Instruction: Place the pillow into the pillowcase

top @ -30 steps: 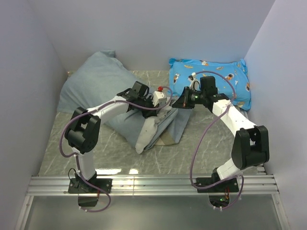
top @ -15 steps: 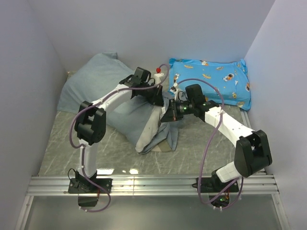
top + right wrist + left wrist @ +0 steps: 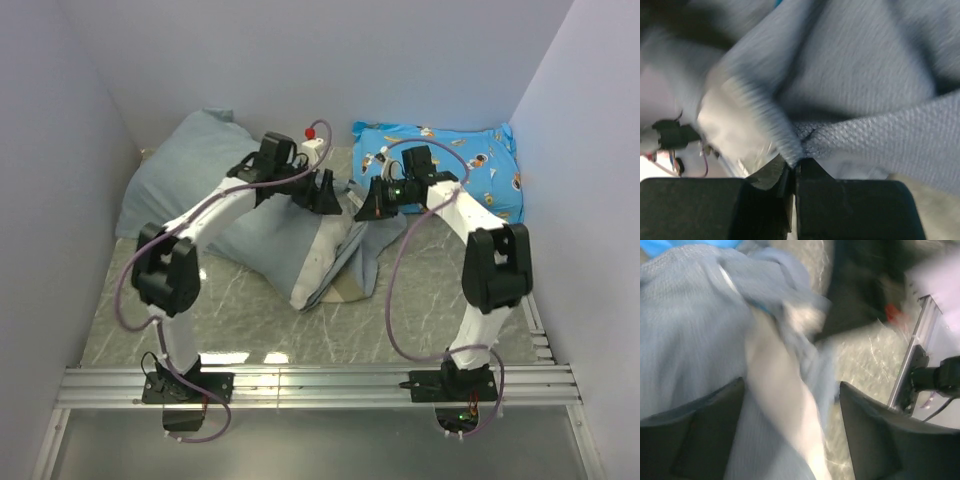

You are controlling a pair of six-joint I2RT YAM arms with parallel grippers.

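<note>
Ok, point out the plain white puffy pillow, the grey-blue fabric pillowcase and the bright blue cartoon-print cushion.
plain white puffy pillow (image 3: pixel 313 268): top view, its bare white end poking out.
grey-blue fabric pillowcase (image 3: pixel 185 175): top view, its stuffed far-left part.
bright blue cartoon-print cushion (image 3: pixel 490 160): top view, its right half.

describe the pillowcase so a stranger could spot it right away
On the marble table, look at the back left corner. The pillowcase is the big dusty grey-blue fabric running from there toward the middle, a white pillow poking from its mouth. The cushion at back right is bright blue with cartoon prints; this is plain.
</note>
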